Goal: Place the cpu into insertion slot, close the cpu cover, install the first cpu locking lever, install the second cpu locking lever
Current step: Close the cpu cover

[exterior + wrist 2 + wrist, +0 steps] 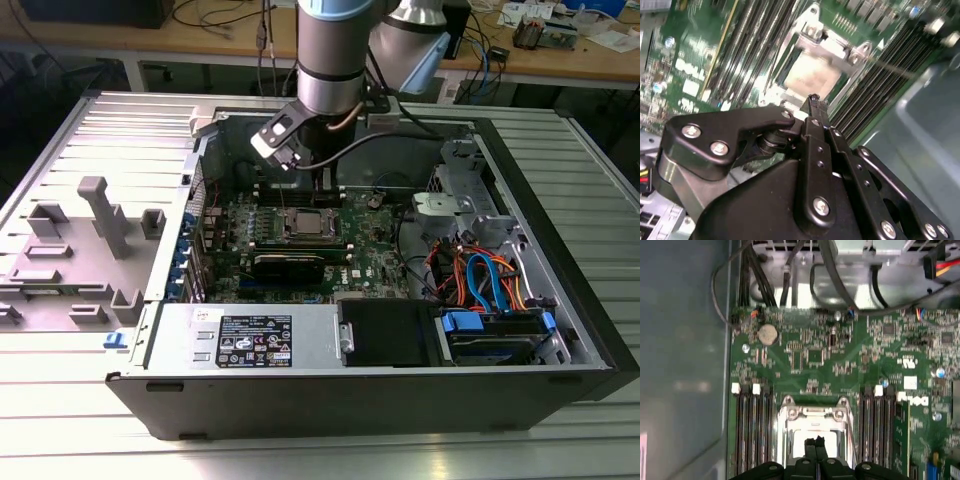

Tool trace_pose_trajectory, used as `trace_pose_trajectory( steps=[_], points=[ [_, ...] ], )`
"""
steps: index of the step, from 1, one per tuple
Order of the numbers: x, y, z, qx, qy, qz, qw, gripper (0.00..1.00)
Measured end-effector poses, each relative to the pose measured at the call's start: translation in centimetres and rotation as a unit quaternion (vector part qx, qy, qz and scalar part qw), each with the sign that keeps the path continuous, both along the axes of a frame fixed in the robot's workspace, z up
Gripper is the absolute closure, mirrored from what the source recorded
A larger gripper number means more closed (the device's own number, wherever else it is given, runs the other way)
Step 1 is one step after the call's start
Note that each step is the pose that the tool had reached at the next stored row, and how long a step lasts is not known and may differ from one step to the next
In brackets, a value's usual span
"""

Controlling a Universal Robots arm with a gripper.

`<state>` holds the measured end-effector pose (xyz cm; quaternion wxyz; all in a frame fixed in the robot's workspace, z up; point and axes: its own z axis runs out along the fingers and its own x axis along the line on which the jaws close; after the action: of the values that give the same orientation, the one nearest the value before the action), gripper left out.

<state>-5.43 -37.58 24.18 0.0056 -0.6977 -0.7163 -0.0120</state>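
Gripper (815, 442) mine: fingers clenched, nothing between, just above cpu (812, 75) under lowered cpu cover (815, 412). Exterior view: memory slots (320, 245) crowd socket's 6 o'clock, cables (480, 280) 3 o'clock.

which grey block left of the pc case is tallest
The post with the crossbar top; the square block beside it and the rest sit far lower.

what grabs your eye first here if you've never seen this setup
The big grey arm reaches down into an open computer case. Its black end effector, shut, hangs right over the silver cpu seated mid-way across the green board. At the exterior view's right, a tangle of orange and blue cables stands out.
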Motion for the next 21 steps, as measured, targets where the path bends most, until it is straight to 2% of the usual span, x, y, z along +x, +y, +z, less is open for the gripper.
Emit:
trace_pose_trajectory(
  steps=[2, 4, 6, 15, 21],
  points=[
    [-1.1, 0.00, -0.17, 0.0001, 0.0000, 0.000, 1.0000, 0.89],
    [-1.7, 0.00, -0.43, 0.0000, 0.0000, 0.000, 1.0000, 0.89],
    [-2.5, 0.00, -1.23, 0.0000, 0.0000, 0.000, 1.0000, 0.89],
    [-3.1, 0.00, -2.92, 0.0001, 0.0000, 0.000, 1.0000, 0.89],
    [-3.2, 0.00, -3.29, 0.0001, 0.0001, 0.000, 1.0000, 0.89]
  ],
)
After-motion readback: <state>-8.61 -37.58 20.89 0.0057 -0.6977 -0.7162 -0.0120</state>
